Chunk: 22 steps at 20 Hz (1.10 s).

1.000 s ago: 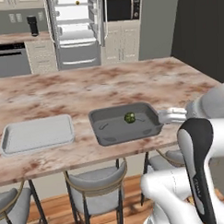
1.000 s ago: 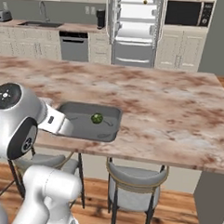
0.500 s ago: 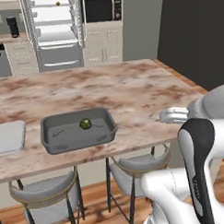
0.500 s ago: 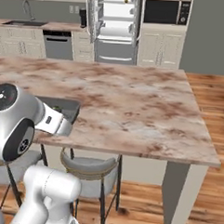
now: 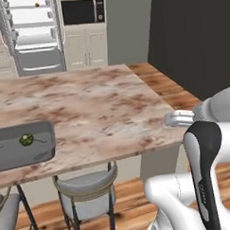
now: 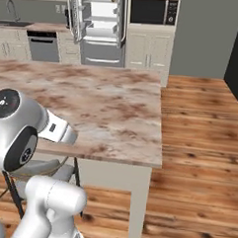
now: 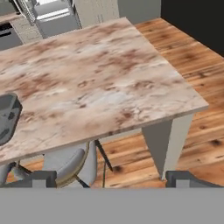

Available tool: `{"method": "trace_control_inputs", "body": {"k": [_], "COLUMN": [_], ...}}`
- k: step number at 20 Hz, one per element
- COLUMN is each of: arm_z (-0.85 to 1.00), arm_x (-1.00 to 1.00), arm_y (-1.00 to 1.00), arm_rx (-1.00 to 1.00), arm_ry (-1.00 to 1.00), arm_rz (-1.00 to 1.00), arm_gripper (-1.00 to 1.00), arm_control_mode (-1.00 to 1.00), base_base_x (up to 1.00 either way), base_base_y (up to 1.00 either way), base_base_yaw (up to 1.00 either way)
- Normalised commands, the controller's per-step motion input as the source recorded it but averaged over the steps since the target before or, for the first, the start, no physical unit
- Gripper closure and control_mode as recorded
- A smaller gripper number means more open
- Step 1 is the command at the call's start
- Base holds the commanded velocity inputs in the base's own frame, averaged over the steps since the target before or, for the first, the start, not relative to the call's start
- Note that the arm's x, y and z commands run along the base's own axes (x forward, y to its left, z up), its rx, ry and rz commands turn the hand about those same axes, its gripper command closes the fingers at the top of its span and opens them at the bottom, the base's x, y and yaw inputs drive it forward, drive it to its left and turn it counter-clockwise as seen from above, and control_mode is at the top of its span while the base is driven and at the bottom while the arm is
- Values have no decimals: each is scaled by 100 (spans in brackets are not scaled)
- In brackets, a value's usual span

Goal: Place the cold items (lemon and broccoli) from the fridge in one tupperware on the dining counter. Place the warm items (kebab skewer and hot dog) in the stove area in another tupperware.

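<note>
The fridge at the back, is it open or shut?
Open: the fridge has both doors swung aside, baring white shelves, with the lemon on the top one.

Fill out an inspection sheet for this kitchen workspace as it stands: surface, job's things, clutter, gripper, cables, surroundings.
Surface: dining counter, beige marble with brown veins; its right part is bare.
Job's things: broccoli lies inside the dark grey tupperware at the counter's left. Lemon, a small yellow spot on an upper shelf of the fridge, whose doors stand open.
Clutter: nothing seen on the counter.
Gripper: gripper open, holding nothing, over the counter's near edge and the floor.
Cables: nothing seen.
Surroundings: grey-seated stool under the counter's near edge, microwave right of the fridge, wooden floor, dark wall at far right.
</note>
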Motion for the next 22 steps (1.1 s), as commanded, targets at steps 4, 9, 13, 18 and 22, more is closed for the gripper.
{"method": "trace_control_inputs", "body": {"k": [4, 9, 13, 18, 22], "arm_z": [0, 0, 0, 0, 0], "arm_x": [0, 0, 0, 0, 0], "arm_y": [0, 0, 0, 0, 0], "arm_rx": [0, 0, 0, 0, 0], "arm_ry": [0, 0, 0, 0, 0], "arm_rz": [0, 0, 0, 0, 0], "arm_gripper": [-100, -100, -100, -100, -100], "arm_control_mode": [100, 100, 100, 100, 100], "base_base_x": [41, 54, 60, 66, 83], "base_base_y": [-100, -100, -100, -100, -100], "base_base_yaw": [0, 0, 0, 0, 0]}}
